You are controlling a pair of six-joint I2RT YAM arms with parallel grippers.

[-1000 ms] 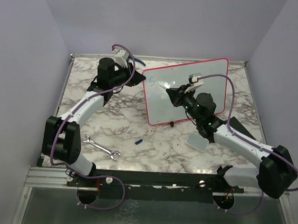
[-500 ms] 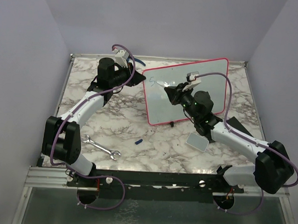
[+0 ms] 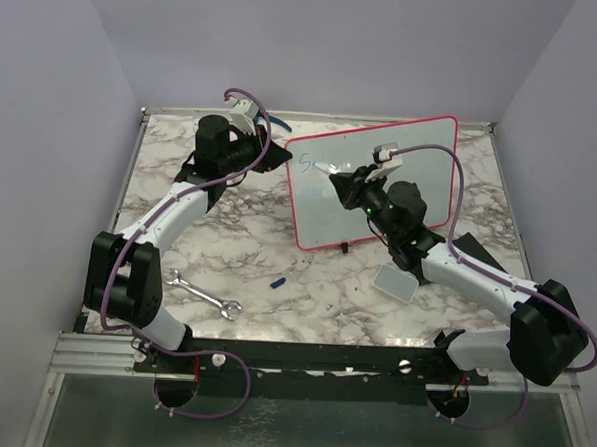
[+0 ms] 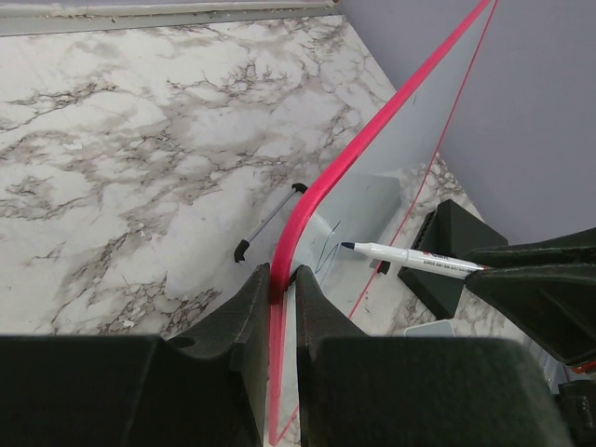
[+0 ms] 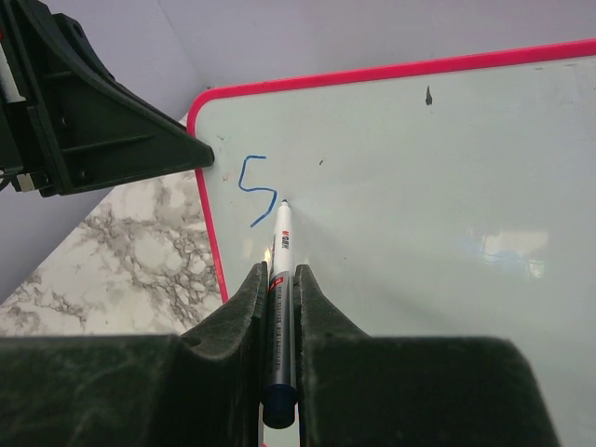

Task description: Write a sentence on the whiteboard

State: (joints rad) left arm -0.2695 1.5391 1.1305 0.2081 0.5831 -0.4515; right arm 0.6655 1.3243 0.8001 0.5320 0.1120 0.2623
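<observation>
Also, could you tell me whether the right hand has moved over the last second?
Yes. In the top view the right hand has shifted slightly left along the whiteboard, toward its left edge, with the marker in its grip.

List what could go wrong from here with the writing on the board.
1. The left gripper pinches only one edge of the whiteboard. Pressing farther from that clamp may swing or tip the board.
2. The marker sits in a narrow pinch of the right gripper. Under pressure it may slide back between the fingers, and strokes would skip.
</observation>
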